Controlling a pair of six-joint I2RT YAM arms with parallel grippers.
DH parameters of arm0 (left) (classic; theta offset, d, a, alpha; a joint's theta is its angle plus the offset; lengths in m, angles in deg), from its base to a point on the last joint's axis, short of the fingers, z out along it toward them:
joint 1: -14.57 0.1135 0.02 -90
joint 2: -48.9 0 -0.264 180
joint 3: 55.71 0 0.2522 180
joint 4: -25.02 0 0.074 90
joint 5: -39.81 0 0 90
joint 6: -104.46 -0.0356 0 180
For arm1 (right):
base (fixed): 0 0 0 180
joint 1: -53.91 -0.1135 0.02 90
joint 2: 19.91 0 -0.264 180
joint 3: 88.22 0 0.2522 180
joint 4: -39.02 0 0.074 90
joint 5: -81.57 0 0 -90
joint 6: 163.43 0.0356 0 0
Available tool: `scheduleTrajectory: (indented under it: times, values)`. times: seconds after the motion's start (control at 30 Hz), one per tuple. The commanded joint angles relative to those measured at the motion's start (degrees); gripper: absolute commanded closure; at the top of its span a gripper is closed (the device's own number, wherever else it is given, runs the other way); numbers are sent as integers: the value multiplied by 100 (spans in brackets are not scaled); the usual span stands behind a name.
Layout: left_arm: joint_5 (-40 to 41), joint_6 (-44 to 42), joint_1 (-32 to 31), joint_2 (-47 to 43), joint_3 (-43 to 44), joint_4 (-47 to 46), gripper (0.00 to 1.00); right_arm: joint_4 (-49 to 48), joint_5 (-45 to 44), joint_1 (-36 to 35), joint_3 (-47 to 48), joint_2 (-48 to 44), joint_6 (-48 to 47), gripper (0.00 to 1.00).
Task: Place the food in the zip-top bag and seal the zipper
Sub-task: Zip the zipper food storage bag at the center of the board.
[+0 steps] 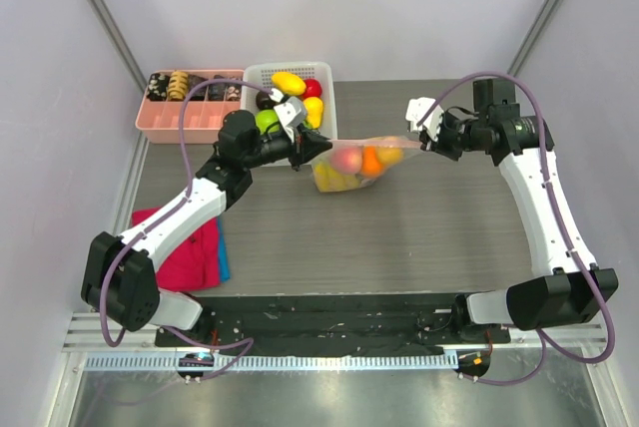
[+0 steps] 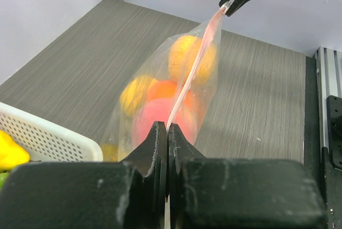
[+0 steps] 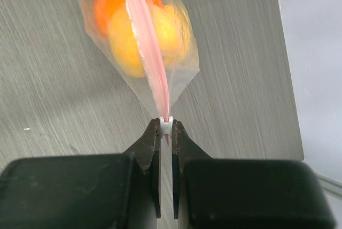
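Observation:
The zip-top bag (image 1: 351, 170) hangs stretched between both grippers above the table, with food inside: a pink peach (image 2: 152, 119), an orange piece (image 3: 107, 1) and yellow fruits (image 3: 128, 36). The pink zipper (image 2: 192, 68) runs taut along the bag's top edge. My left gripper (image 2: 168, 127) is shut on the left end of that edge, near the basket. My right gripper (image 3: 166, 124) is shut on the small white slider at the zipper's right end. In the top view the left gripper (image 1: 324, 145) and right gripper (image 1: 421, 141) face each other across the bag.
A white slatted basket (image 1: 262, 76) behind the left gripper holds more food: a yellow piece (image 1: 289, 82), a red one (image 1: 313, 88) and a green one (image 1: 266, 120). A pink divided tray (image 1: 185, 123) sits at the back left. A red cloth (image 1: 190, 252) lies front left.

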Motion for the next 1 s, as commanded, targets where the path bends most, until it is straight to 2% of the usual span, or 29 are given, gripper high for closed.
scheduleTrajectory:
  times: [0.0,0.17,0.2,0.23,0.27,0.33,0.4,0.53,0.57,0.73,0.93,0.97]
  values:
    - [67,-33,193,-49,200,-258,100,321,-691,187,119,-226,-255,99]
    - [14,-24,201,-22,217,-302,100,418,-683,187,172,-217,-335,97]
    - [-56,-24,201,-5,235,-311,100,444,-639,187,277,-174,-309,90]
    - [-144,-41,201,-5,252,-329,100,444,-439,179,365,-139,-134,64]
    - [-223,-33,193,13,261,-364,100,436,-263,161,461,-103,-20,53]
    - [-399,46,158,56,349,-381,100,244,28,65,673,-24,288,36]
    - [-504,55,96,109,384,-390,100,24,160,-163,673,2,719,32]
    - [-558,73,43,153,437,-417,100,-757,232,-761,428,-85,1272,26]
    - [-558,81,43,179,437,-408,100,-908,196,-1066,279,-112,1482,26]
    - [-540,108,-18,171,464,-443,100,-1699,47,-1561,23,10,2064,27]
    - [-514,178,-106,224,543,-426,100,-1771,-59,-1667,-47,354,1898,41]
    - [-505,178,-124,224,551,-425,100,-1753,-50,-1659,-117,363,1819,49]
